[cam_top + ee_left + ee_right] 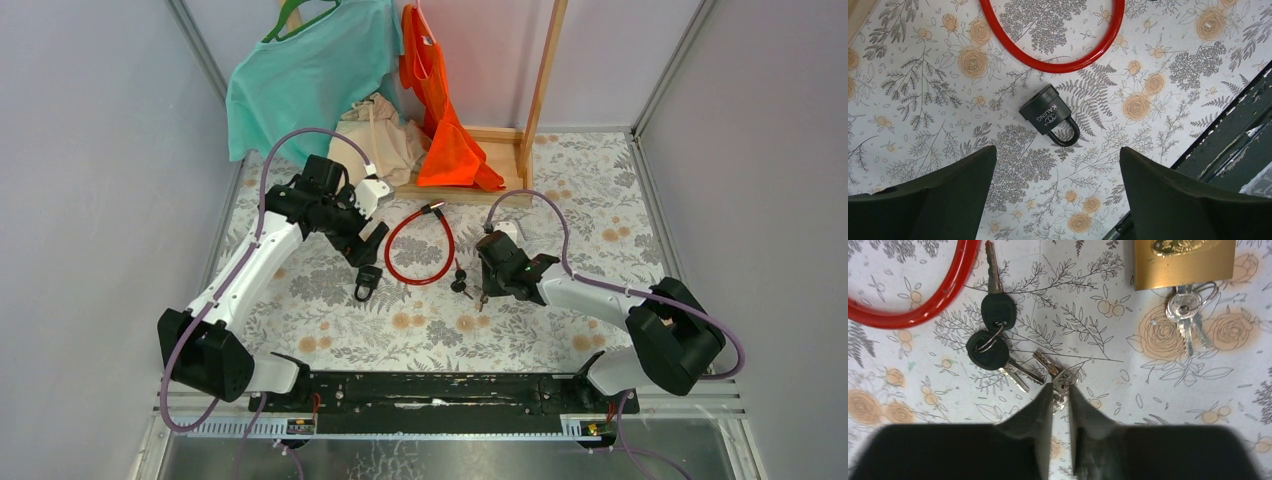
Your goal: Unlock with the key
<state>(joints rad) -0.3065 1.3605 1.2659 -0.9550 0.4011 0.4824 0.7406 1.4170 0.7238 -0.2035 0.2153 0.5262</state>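
**Padlock flat on the flowered cloth, keys at the right arm's tips**

From above, plain grey walls (90, 150) box in a table spread with a flowered cloth (580, 190), pale with orange roses and grey ferns. At the far end a wooden rack (545, 70) carries a teal T-shirt (310, 70) and an orange vest (450, 140). A beige bag (385, 135) slumps at its foot. A red cable (420, 248) lies looped mid-table. The left gripper (368, 250) hangs well above the black padlock (367, 284), which lies flat to the left of the loop. The right gripper (485, 288) is down low at the cloth on the loop's right.

From the left wrist, the padlock lies alone on the print, shackle toward the camera, near the cable's curve but not touching it. The left fingers (938, 200) stand wide apart, with only cloth between them.

From the right wrist, the two fingers (1040, 410) are nearly together, leaving a thin slit. The small silver keys (1058, 376) lie right at the tips, one end reaching into the slit; I cannot tell whether they are pinched. Just to their left sit two black-headed keys (990, 340) on a ring. Off to the right is a brass padlock (1183, 262) with a key bunch (1185, 310) at its lower edge.
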